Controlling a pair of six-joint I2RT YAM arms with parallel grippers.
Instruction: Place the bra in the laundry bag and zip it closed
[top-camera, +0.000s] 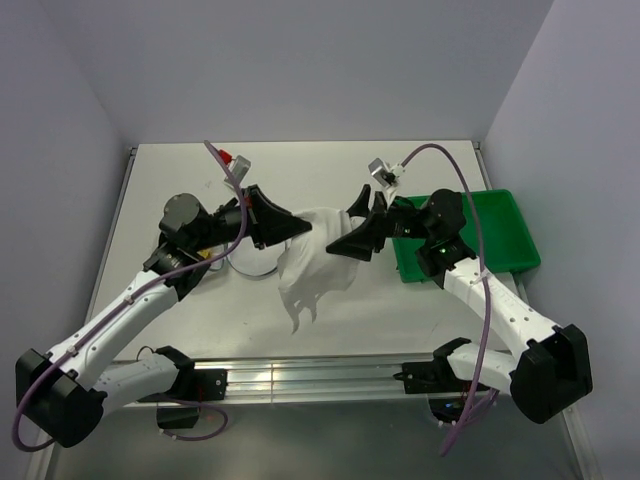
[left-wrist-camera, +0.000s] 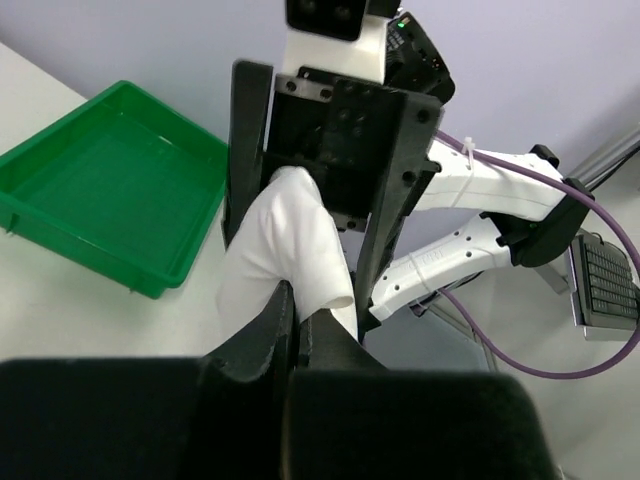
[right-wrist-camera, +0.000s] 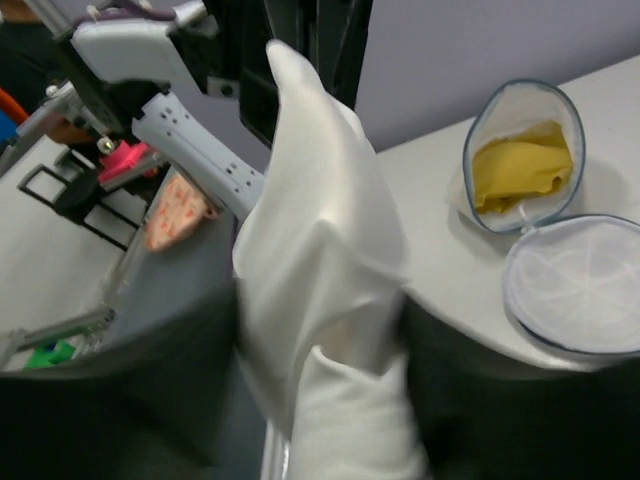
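Bra (top-camera: 310, 265) hangs near the laundry bag (right-wrist-camera: 585, 285)
My left gripper (top-camera: 298, 228) clamps it, the right gripper (top-camera: 350, 240) gapes around it; the bag lies, I think, below the left one, which is nearer.

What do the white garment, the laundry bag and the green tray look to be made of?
White garment: smooth fabric, possibly satin-like, going by its soft sheen and limp folds.
Laundry bag: translucent white mesh stretched on stiff, dark-edged hoops, with faint radial lines showing in the mesh.
Green tray: rigid moulded plastic, slightly glossy, with uniform colour, a rolled rim and light reflections on the walls.
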